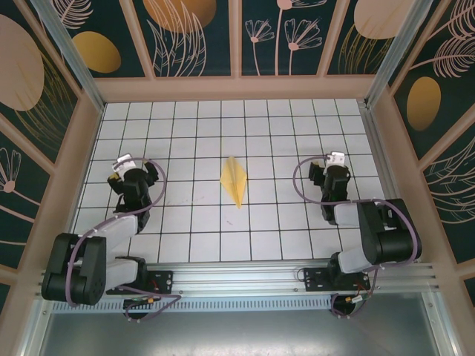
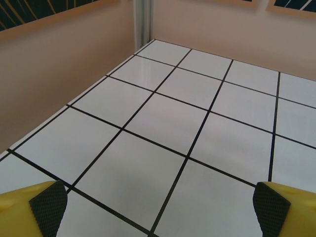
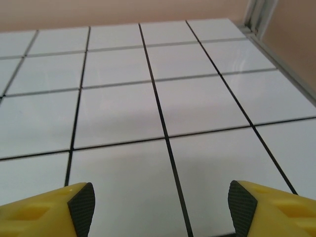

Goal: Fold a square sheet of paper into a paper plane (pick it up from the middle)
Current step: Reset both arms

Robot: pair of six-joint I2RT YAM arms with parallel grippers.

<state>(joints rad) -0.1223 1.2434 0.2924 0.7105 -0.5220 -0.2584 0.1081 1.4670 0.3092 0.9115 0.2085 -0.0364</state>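
Observation:
The paper plane (image 1: 236, 181), a narrow yellow dart with a centre crease, lies flat on the white grid table (image 1: 193, 133) in the middle, its tip pointing toward the near edge. My left gripper (image 1: 128, 165) hovers well to its left and stands open, yellow fingers (image 2: 34, 210) with black pads wide apart over bare tiles. Well to the plane's right is my right gripper (image 1: 332, 162), open too, its fingertips (image 3: 269, 207) spread with nothing between them. Neither gripper touches the paper.
Pinkish walls (image 1: 237, 89) ring the table at the back and on both sides. A metal corner post (image 2: 143, 22) stands ahead of the left gripper, and a metal rail (image 3: 276, 49) runs along the right edge. The arm bases (image 1: 237, 278) sit on the near rail.

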